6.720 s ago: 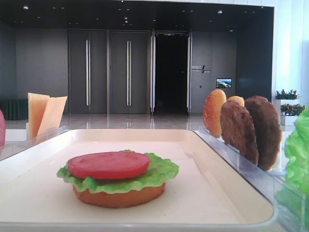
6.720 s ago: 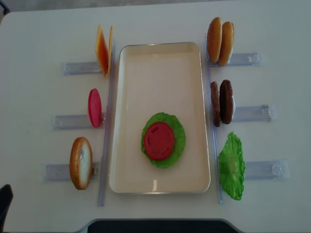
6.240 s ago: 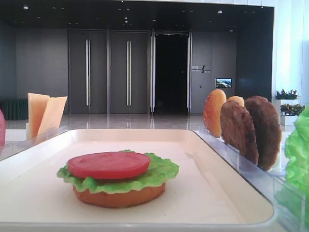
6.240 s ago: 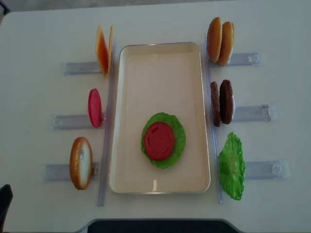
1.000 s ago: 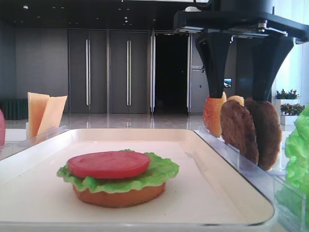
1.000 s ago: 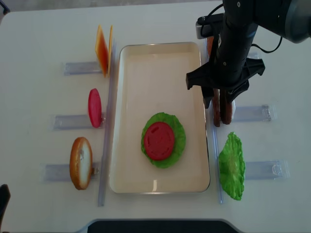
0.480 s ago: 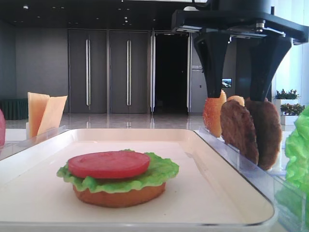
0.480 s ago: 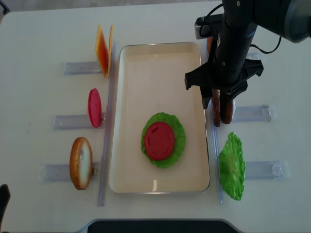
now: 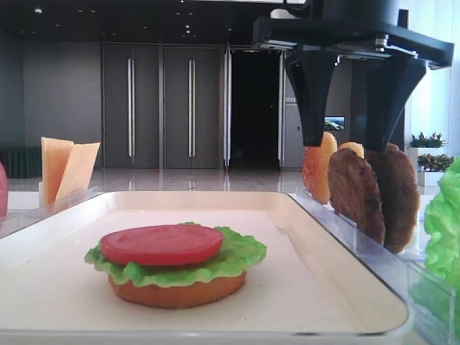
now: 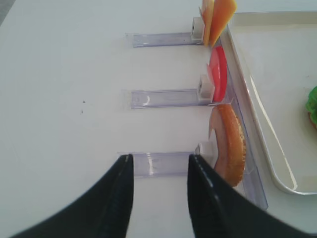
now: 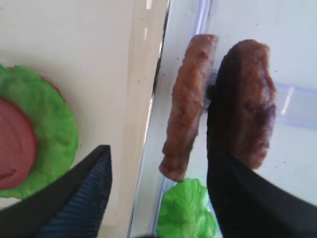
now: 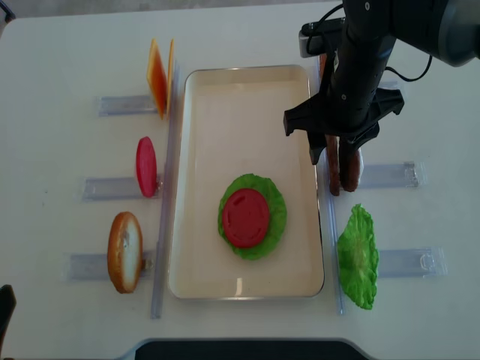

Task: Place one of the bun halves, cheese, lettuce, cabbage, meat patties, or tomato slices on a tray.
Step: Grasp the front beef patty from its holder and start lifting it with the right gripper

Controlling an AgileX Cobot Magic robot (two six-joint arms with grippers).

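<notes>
The large cream-white rectangular tray (image 12: 247, 97) with its low raised rim lies in the middle of the white table (image 12: 60, 52) and serves as the landmark. On the tray's near half rests a stack: a golden bun half (image 9: 176, 291) at the bottom, a bright green frilly lettuce leaf (image 12: 279, 217) over it, and a flat glossy red tomato slice (image 12: 245, 217) on top. Above the tray's right edge hangs the black right gripper (image 12: 336, 157), jaws spread wide and released, one finger on the tray side and the other over the farther disc, straddling the nearer of the two dark brown rough meat patties (image 12: 332, 178) standing on edge in a clear plastic rack (image 12: 386, 175) just right of the tray; whether a finger touches a patty is unclear. Left of the tray, the left gripper (image 10: 158, 198) hovers with jaws partly parted and nothing between them, near another bun half (image 10: 230, 146) standing on edge in its own clear rack.
</notes>
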